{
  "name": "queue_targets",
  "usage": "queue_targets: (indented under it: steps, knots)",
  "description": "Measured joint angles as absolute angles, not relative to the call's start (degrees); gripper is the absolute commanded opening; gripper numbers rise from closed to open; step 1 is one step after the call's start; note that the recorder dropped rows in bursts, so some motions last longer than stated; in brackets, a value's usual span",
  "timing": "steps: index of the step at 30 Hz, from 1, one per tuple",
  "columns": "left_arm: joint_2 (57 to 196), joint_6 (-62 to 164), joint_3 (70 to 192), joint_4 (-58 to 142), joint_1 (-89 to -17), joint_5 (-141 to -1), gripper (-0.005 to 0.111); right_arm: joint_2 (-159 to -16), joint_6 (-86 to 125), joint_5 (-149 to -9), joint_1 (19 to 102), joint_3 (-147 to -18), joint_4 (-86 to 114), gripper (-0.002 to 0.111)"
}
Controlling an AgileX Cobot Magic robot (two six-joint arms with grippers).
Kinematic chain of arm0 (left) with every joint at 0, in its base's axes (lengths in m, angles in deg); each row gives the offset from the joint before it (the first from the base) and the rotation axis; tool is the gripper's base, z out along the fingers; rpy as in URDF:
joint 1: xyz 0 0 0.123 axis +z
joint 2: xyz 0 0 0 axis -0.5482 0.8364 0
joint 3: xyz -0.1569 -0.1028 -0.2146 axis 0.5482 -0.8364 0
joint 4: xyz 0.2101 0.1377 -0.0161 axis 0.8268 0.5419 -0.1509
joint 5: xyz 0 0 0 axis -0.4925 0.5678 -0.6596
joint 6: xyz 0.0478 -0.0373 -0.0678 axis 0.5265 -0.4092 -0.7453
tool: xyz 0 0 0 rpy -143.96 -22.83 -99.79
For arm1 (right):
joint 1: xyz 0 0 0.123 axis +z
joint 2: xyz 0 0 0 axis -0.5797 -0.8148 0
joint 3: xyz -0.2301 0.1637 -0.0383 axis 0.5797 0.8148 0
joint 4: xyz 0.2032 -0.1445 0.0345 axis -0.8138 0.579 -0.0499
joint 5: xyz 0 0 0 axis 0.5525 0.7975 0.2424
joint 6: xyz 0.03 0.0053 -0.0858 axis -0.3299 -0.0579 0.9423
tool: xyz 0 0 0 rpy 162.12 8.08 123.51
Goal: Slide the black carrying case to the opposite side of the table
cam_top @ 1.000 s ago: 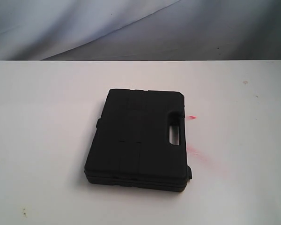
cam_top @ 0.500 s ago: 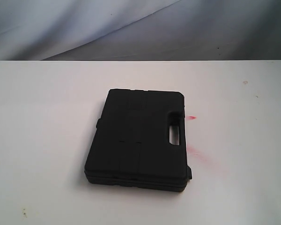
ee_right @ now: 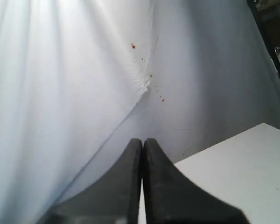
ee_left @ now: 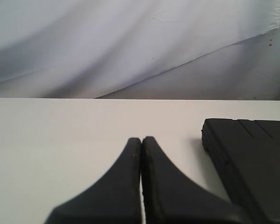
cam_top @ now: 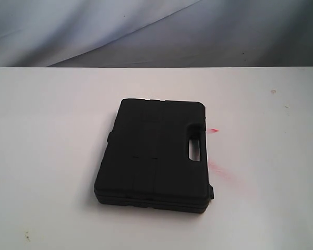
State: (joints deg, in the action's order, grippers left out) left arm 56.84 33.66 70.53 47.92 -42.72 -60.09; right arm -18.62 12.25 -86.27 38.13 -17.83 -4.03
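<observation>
The black carrying case [cam_top: 154, 156] was seen flat near the middle of the table [cam_top: 47, 135], untouched, with the left gripper [ee_left: 141, 142] and right gripper [ee_right: 142, 142] both pressed together, so an off-centre push was judged likely to spin it rather than slide it.

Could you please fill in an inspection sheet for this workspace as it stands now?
Surface: white table, with red smears beside the case and a few small specks.
Job's things: black carrying case lies flat and closed near the middle, its handle slot towards the right of the exterior view.
Clutter: nothing seen.
Grippers: left gripper shut and empty, over the table beside the case, not touching it; right gripper shut and empty, facing the backdrop. Neither shows in the exterior view.
Cables: nothing seen.
Surroundings: draped white cloth behind the table.
</observation>
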Motion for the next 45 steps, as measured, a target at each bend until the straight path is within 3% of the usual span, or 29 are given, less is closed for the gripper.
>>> queue_targets:
  steps: [5, 18, 26, 32, 45]
  knots:
    - [56.8, 33.7, 70.5, 47.9, -42.7, -60.1, 0.0, -18.6, 11.9, -89.9, 38.1, -20.0, -1.6, 0.0]
    - [56.8, 33.7, 70.5, 47.9, -42.7, -60.1, 0.0, -18.4, 11.9, -91.3, 38.1, -41.5, 35.4, 0.0]
    - [56.8, 33.7, 70.5, 47.9, -42.7, -60.1, 0.0, -21.7, 12.2, -79.8, 38.1, -52.1, 39.3, 0.0]
    - [56.8, 33.7, 70.5, 47.9, -42.7, -60.1, 0.0, -30.1, 13.1, -61.6, 38.1, -62.4, 33.6, 0.0]
    - [56.8, 33.7, 70.5, 47.9, -42.7, -60.1, 0.0, -54.1, 26.9, -38.2, 38.1, -76.6, 2.6, 0.0]
